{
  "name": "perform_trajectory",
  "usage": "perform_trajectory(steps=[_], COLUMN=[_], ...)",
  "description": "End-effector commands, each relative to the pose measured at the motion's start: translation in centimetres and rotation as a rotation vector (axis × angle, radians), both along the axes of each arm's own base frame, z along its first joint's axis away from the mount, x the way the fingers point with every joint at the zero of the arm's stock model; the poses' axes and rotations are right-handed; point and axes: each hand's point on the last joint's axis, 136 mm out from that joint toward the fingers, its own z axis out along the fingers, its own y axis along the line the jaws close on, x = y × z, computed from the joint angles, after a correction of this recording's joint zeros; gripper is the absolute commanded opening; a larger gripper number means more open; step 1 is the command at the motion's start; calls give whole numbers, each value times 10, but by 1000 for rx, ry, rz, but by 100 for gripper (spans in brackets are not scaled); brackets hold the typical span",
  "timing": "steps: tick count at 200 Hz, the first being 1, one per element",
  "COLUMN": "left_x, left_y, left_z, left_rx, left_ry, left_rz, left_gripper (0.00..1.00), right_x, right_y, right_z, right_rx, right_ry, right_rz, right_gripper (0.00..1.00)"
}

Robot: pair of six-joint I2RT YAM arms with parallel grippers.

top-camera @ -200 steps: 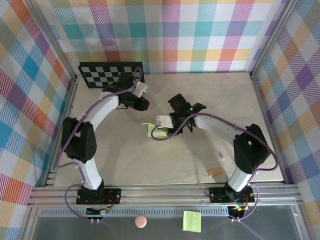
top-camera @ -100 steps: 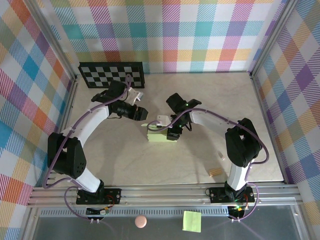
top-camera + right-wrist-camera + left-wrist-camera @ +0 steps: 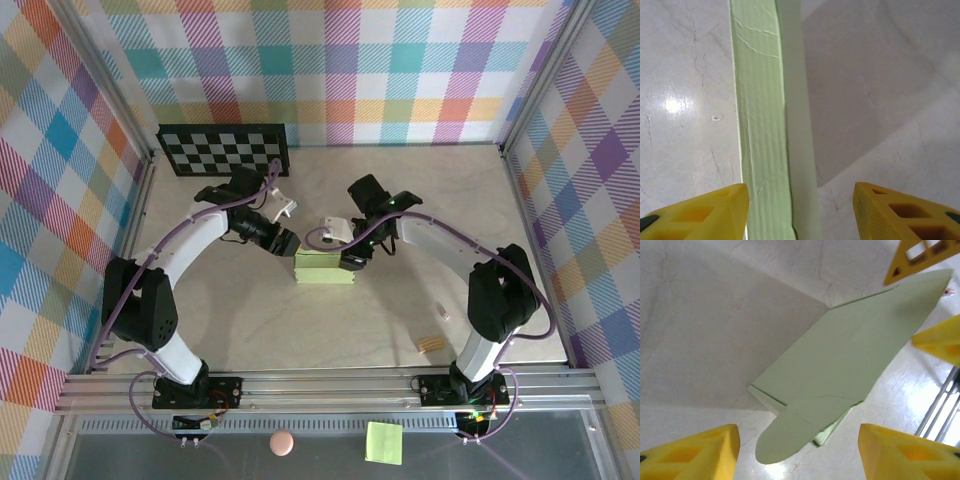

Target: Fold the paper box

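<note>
When looking down from above, first a big pale table with stone-like marks, shut in by bright checked walls. Next, a white-and-black left arm and right arm, curving in from the near edge toward the middle. Then a black-and-white checkerboard, lying at the far left of the table. Near the middle, between the two arm tips, the paper box: pale green, lying on the table, longer than wide. Just beside its left end, the left gripper, jaws wide open, holding nothing. From the left wrist, yellow fingers far apart, with a round-ended flap of the paper box low between them, not pinched. Just by the right end, the right gripper, jaws open too, gripping nothing. From the right wrist, a long green strip of the paper box running away between the spread fingers, touching neither. Off the table, on the near grey shelf, a small bright green sticky note and a little pink round thing. Near the right arm's base, a tiny tan piece.
</note>
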Motion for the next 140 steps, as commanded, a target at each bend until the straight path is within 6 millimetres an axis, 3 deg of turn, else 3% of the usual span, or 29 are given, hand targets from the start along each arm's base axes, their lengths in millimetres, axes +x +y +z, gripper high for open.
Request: perform_trajectory(steps=[1, 27, 54, 140], left_x=[-5, -6, -5, -5], left_y=[0, 0, 1, 0], left_z=[-11, -24, -33, -38], left_rx=[59, 94, 130, 134], left_ry=[26, 50, 58, 77], left_rz=[-39, -47, -47, -40], left_gripper=[64, 64, 56, 33], right_x=[-3, 3, 4, -1], right_y=[-4, -12, -16, -21], right_z=[10, 6, -1, -14], right_rx=[26, 6, -11, -23], right_ry=[15, 12, 28, 65], right_rz=[-14, -30, -34, -36], right_gripper=[56, 52, 48, 39])
